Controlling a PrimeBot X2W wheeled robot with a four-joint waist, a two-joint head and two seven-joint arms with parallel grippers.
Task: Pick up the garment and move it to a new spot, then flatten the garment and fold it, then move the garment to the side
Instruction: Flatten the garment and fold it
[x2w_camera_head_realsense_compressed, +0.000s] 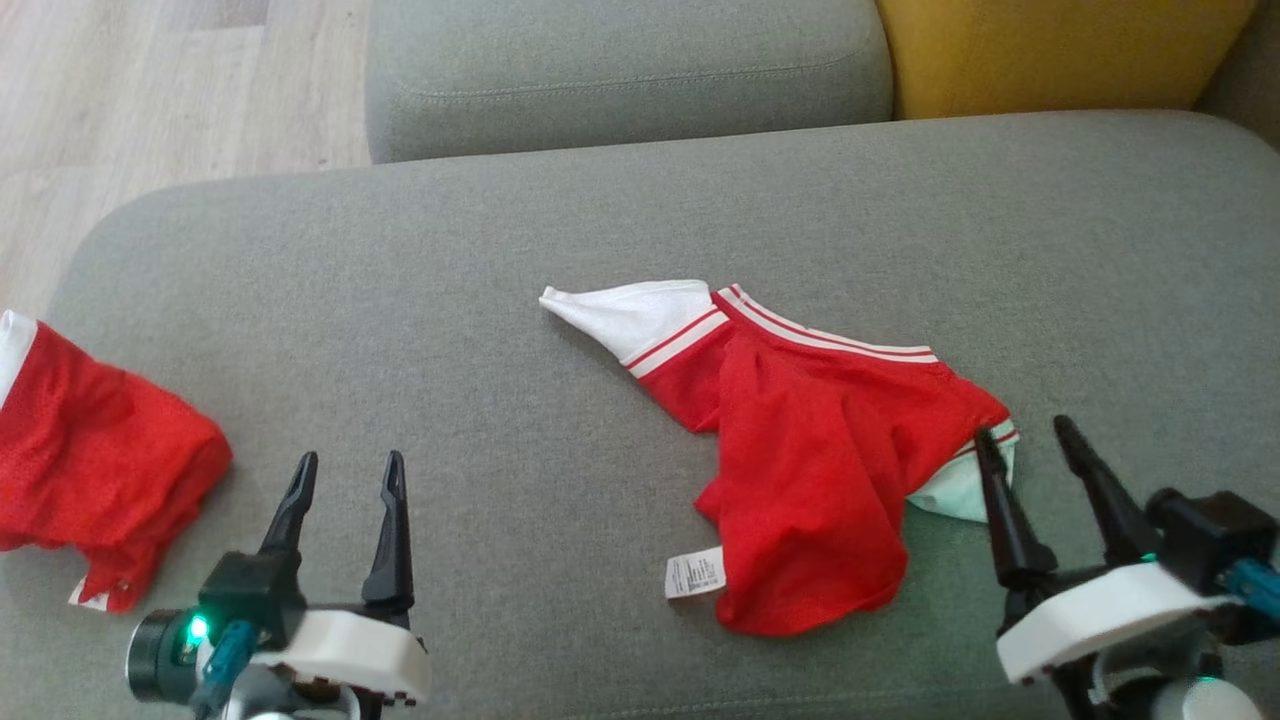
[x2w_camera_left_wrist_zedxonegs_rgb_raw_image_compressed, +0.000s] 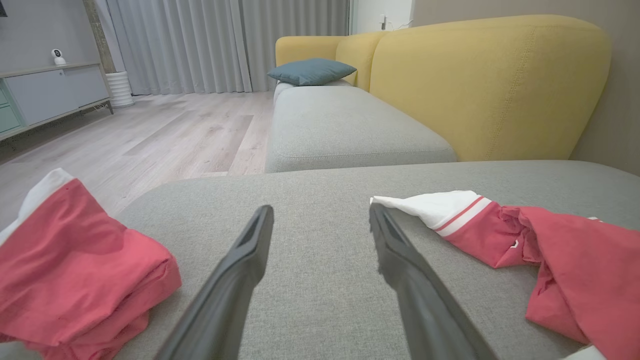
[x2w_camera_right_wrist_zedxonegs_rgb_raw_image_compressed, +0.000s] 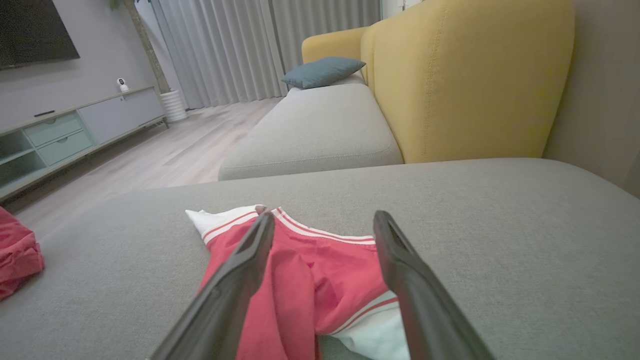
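Garment: I am seeing the red garment (x2w_camera_head_realsense_compressed: 810, 470) lying crumpled on the grey seat cushion (x2w_camera_head_realsense_compressed: 500, 250), a little toward my right. A white part with red stripes is poking out at its far-left end, and a white care tag (x2w_camera_head_realsense_compressed: 695, 573) is lying at its near edge.
Garment, hidden parts: its folds are covering one another, so I am not making out what kind of clothing it is. A pale patch at its right corner is partly disappearing behind a finger of the right gripper in the head view.
Right gripper: I am holding the right gripper (x2w_camera_head_realsense_compressed: 1025, 430) with its jaws apart at the garment's right corner, clamping nothing. In the right wrist view its fingers (x2w_camera_right_wrist_zedxonegs_rgb_raw_image_compressed: 325, 216) are straddling the red cloth (x2w_camera_right_wrist_zedxonegs_rgb_raw_image_compressed: 310, 280), but I am not managing to tell whether they are touching it or hovering just above.
Left gripper: I am keeping the left gripper (x2w_camera_head_realsense_compressed: 351, 460) spread over bare cushion, apart from both red items. In its wrist view (x2w_camera_left_wrist_zedxonegs_rgb_raw_image_compressed: 321, 210) the garment's white tip (x2w_camera_left_wrist_zedxonegs_rgb_raw_image_compressed: 565, 255) is showing just past one fingertip.
Second red garment: it (x2w_camera_head_realsense_compressed: 90, 470) is sitting bundled at the cushion's left end, and the frame edge is cutting it off.
Cut off: the bottom edge is cropping both gripper bodies.
Background: a yellow backrest (x2w_camera_head_realsense_compressed: 1050, 50) is rising behind the cushion.
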